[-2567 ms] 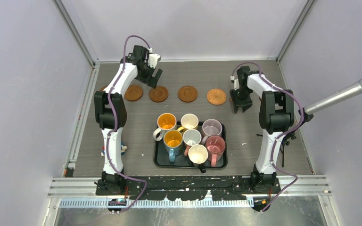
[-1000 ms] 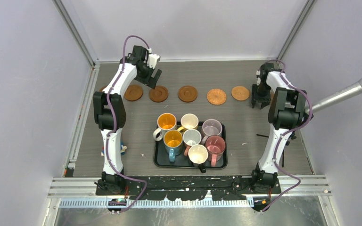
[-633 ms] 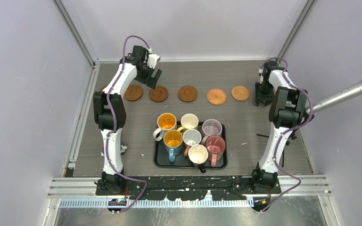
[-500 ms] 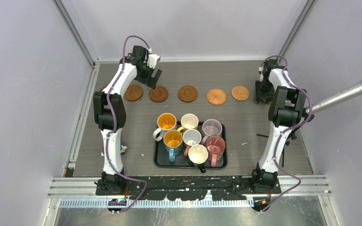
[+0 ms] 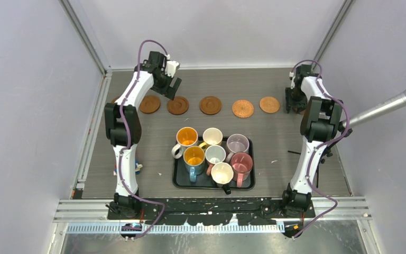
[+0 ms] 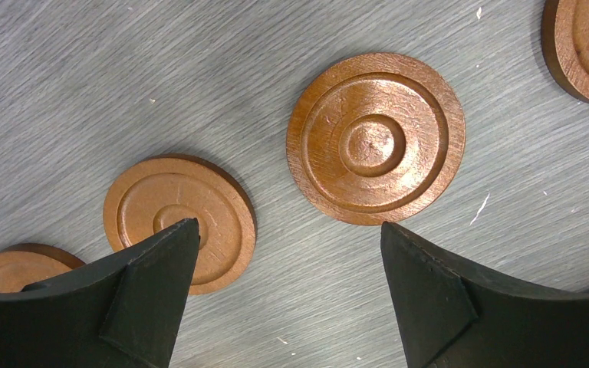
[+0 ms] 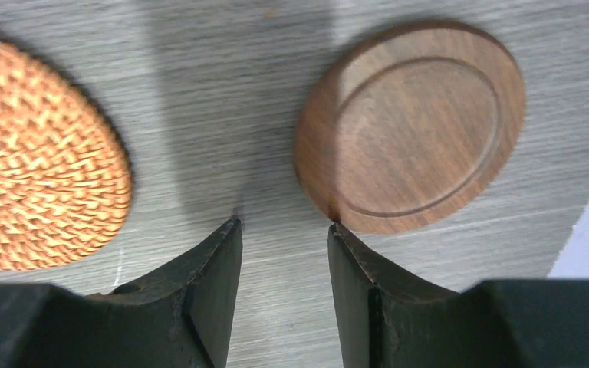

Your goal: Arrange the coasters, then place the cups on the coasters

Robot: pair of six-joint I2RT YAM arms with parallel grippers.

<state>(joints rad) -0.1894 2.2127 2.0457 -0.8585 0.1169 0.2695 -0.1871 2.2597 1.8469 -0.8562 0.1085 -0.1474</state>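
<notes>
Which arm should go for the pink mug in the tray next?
Right, probably. The pink mug sits at the right edge of the tray, on the right arm's side, and the right gripper is empty. The left gripper, also empty, would reach across the other mugs.

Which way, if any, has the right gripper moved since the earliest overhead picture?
Yes. The right gripper went rightward and slightly back, away from the woven coaster.

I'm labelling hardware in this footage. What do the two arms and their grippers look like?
Both the left arm and right arm have white link shells, black joint housings and a thin purple cable looping alongside. The left gripper and right gripper carry matte black, wedge-shaped fingers.
</notes>
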